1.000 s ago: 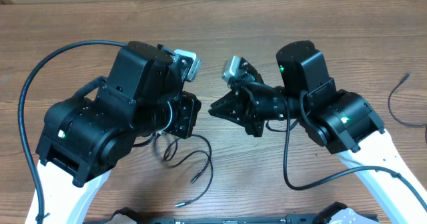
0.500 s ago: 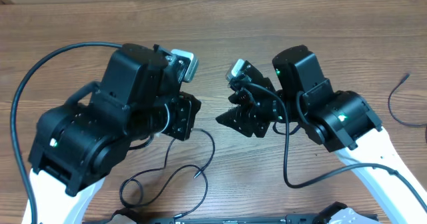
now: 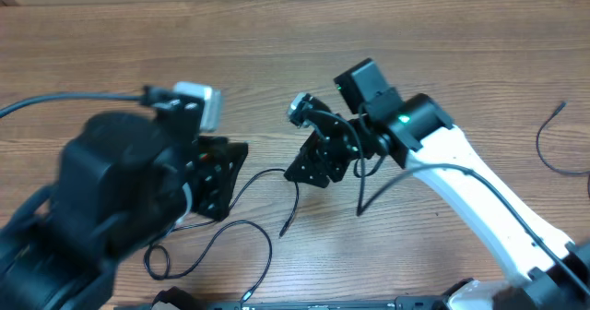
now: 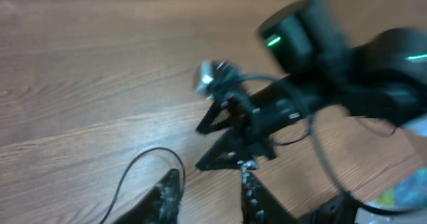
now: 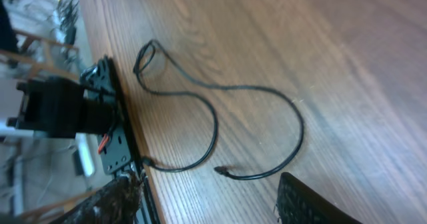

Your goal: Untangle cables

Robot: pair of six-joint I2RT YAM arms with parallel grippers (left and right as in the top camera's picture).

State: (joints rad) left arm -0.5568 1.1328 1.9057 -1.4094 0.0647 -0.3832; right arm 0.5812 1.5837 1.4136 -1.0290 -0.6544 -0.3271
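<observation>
My left gripper (image 4: 210, 177) is open with nothing between its fingers. My right gripper (image 5: 210, 184) is spread wide and empty too, above the table (image 3: 442, 33). The cables (image 5: 215, 127) lie in loose loops on the wood below and between both grippers. One strand curves up beside my left finger.

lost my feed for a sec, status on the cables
Left gripper open. Right gripper open. Cables loose on table, looped, not gripped. Right arm's wire dangles close by.
</observation>
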